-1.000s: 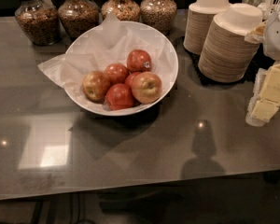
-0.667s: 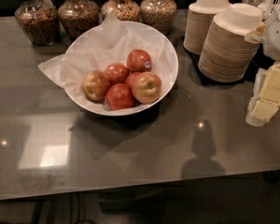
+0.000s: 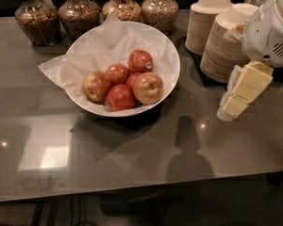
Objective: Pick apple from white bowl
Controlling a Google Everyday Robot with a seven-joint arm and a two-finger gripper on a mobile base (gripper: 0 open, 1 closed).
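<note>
The apple (image 3: 147, 88), the largest one, pale pinkish-red with a yellow blush, lies at the front right of the white bowl (image 3: 174, 55), which is lined with crumpled white paper. Four smaller deep-red apples (image 3: 120, 98) and a duller yellow-brown apple (image 3: 96, 86) lie beside it. My gripper (image 3: 239, 96), with pale yellow fingers, hangs at the right, to the right of the bowl and a little above the table, apart from the apple.
Several glass jars of grain (image 3: 79, 14) stand along the back behind the bowl. Two stacks of small beige disposable bowls (image 3: 225, 45) stand at the back right, just behind my gripper. The glossy grey table (image 3: 108, 149) ends near the bottom of the view.
My gripper has moved left, closer to the bowl. The bowl and apples have not moved.
</note>
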